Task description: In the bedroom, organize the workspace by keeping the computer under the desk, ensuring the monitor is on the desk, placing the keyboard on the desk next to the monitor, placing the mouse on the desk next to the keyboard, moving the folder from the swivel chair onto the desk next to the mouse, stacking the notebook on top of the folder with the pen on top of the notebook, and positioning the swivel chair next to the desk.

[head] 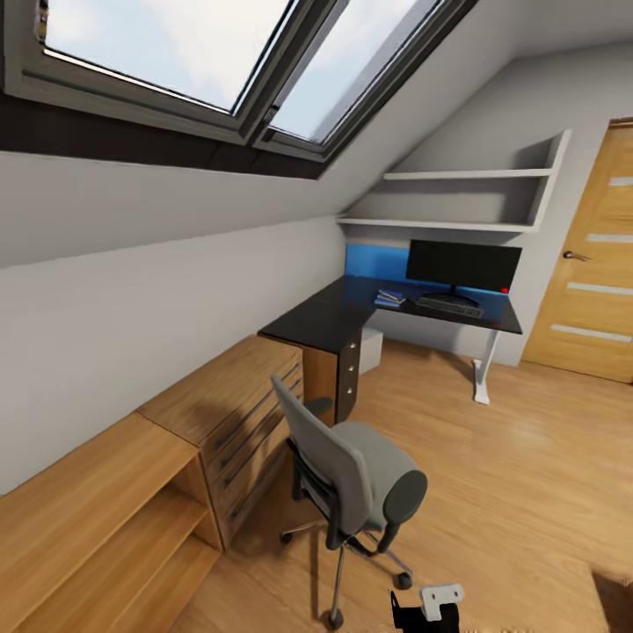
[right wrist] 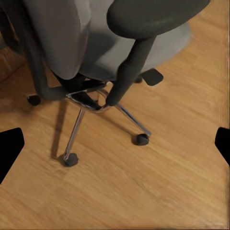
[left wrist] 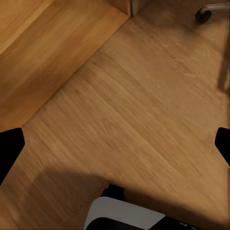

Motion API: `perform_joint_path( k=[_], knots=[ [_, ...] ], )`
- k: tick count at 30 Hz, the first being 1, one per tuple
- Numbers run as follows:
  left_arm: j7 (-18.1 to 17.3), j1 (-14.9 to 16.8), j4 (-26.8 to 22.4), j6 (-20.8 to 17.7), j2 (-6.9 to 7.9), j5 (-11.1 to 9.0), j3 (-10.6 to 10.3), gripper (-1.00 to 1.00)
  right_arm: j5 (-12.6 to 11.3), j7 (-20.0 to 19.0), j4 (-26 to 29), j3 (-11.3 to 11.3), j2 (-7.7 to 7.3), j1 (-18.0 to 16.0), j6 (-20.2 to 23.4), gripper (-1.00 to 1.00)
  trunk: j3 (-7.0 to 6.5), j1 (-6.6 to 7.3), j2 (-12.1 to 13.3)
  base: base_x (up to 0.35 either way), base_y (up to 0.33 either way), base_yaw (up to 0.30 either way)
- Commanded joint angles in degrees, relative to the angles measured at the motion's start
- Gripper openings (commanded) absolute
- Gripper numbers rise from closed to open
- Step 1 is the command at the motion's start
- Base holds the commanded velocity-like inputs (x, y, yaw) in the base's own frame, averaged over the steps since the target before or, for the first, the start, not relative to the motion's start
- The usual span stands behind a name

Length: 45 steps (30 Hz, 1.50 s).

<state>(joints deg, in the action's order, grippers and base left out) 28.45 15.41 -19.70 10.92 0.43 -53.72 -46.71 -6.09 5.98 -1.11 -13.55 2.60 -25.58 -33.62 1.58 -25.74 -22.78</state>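
Grey upholstery marks the swivel chair (head: pixel 352 475), which is seen in the head view standing on the wood floor (head: pixel 527 475), in front of the light-wood dresser (head: pixel 237 396) and well apart from the far leg of the desk (head: pixel 334 321). On the black desk top, the monitor (head: pixel 463 265) is set upright against the blue back panel, with the keyboard (head: pixel 449 305) lying just before its stand. A small stack with a blue folder (head: pixel 389 297) is seen on the desk to the left of the keyboard; its separate items cannot be told apart. A light box, apparently the computer (head: pixel 372 349), is tucked under the desk.

In the right wrist view, the chair's black armrest (right wrist: pixel 153 17), seat and chrome star base are seen ahead of the right gripper (right wrist: pixel 117 143), whose jaws are spread wide with nothing between them. The left gripper (left wrist: pixel 117 143) is likewise spread apart over bare floor, with one chair castor (left wrist: pixel 203 14) seen far ahead.
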Motion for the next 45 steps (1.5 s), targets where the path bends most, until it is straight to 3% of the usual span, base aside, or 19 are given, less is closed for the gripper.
perform_joint_path(
  k=[1, 24, 45],
  knots=[
    [0.29, 0.06, -0.07, 0.33, 0.04, -0.60, -0.48, 1.00, -0.59, 0.09, -0.12, -0.51, 0.04, -0.08, -0.22, 1.00, 0.16, -0.04, -0.14, 0.000, 0.000, -0.290],
    [0.29, 0.06, -0.02, 0.33, 0.04, -0.60, -0.48, 1.00, -0.59, 0.09, -0.12, -0.51, 0.04, -0.08, -0.22, 1.00, 0.67, -0.04, -0.14, 0.000, 0.008, -0.290],
    [0.29, 0.06, -0.02, 0.33, 0.02, -0.60, -0.48, 1.00, -0.59, 0.09, -0.12, -0.51, 0.04, -0.08, -0.22, 1.00, 1.13, -0.04, -0.14, 0.000, 0.192, -0.290]
  ],
)
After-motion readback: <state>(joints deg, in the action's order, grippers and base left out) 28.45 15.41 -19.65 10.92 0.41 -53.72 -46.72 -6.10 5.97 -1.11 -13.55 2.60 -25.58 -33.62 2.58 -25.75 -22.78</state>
